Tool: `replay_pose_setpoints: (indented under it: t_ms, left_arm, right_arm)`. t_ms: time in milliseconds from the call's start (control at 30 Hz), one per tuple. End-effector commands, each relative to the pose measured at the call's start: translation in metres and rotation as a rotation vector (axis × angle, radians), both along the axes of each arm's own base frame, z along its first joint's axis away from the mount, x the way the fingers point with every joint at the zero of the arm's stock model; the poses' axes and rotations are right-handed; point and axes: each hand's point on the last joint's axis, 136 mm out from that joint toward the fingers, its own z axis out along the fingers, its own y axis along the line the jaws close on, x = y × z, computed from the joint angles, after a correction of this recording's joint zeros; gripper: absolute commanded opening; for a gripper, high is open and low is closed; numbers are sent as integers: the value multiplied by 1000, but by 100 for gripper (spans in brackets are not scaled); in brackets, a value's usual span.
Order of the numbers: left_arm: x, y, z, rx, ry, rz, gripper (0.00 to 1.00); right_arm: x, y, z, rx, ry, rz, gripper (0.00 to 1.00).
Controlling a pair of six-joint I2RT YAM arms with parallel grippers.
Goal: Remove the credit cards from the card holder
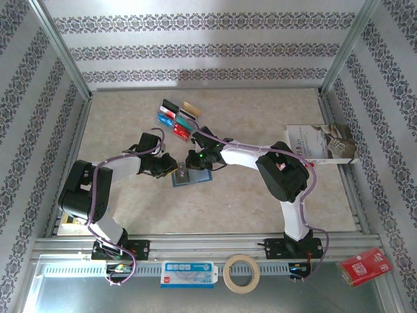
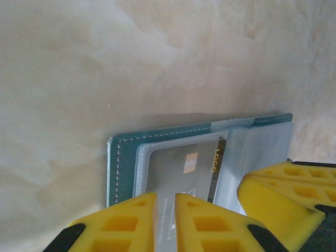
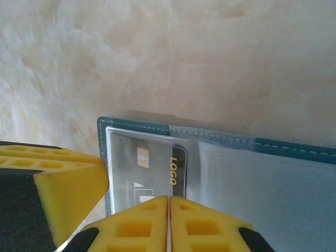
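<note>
At closed fingertips (image 3: 142, 220), card holder (image 3: 262, 178)

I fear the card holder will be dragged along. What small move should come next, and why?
Probably close the left fingers fully on the card holder: a narrow gap shows between them, while the right fingers are shut at the credit card's edge. That would brace the holder for the pull.

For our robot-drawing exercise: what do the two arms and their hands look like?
The left arm and right arm have white links, black joints and purple cables. The left hand and right hand carry two yellow fingers with rectangular recesses, on black mounts.
</note>
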Motion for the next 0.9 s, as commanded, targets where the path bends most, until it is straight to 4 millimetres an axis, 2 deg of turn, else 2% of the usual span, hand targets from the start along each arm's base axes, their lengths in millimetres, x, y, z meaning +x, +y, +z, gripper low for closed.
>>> replay_pose_setpoints:
  t_ms: [0, 300, 867]
  left_arm:
    - [-5, 2, -7, 42, 23, -17, 17]
    - [-13, 13, -20, 108, 63, -10, 16]
    - [-18, 14, -28, 124, 89, -34, 14]
  right_arm:
    - [3, 2, -6, -18, -6, 0, 10]
    - [4, -1, -14, -35, 4, -5, 12]
    - [0, 3, -21, -19, 36, 24, 16]
